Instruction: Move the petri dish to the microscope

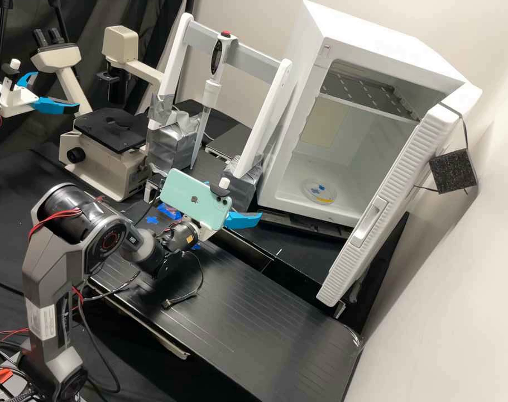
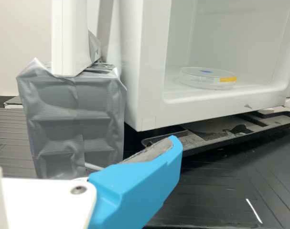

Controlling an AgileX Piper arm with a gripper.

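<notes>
The petri dish (image 1: 319, 191), clear with blue and yellow marks, lies flat on the floor of the white open incubator; the wrist view shows this dish (image 2: 208, 78) through the doorway. My gripper (image 1: 243, 219) is outside the incubator, left of its doorway in the high view, its blue fingers spread apart and partly hidden by the phone. In the wrist view the gripper (image 2: 135, 187) has one blue finger showing, with nothing against it and a gap to the dish. The beige microscope (image 1: 106, 162) with its black stage (image 1: 111, 129) stands at the back left.
The incubator door (image 1: 385, 195) hangs open on the right. A white frame (image 1: 263, 120) holding a pipette (image 1: 211, 92) stands on tape-wrapped blocks (image 2: 75, 121) beside the incubator. A mint phone (image 1: 195, 200) rides on my arm. Another arm's gripper (image 1: 47, 104) is near the microscope.
</notes>
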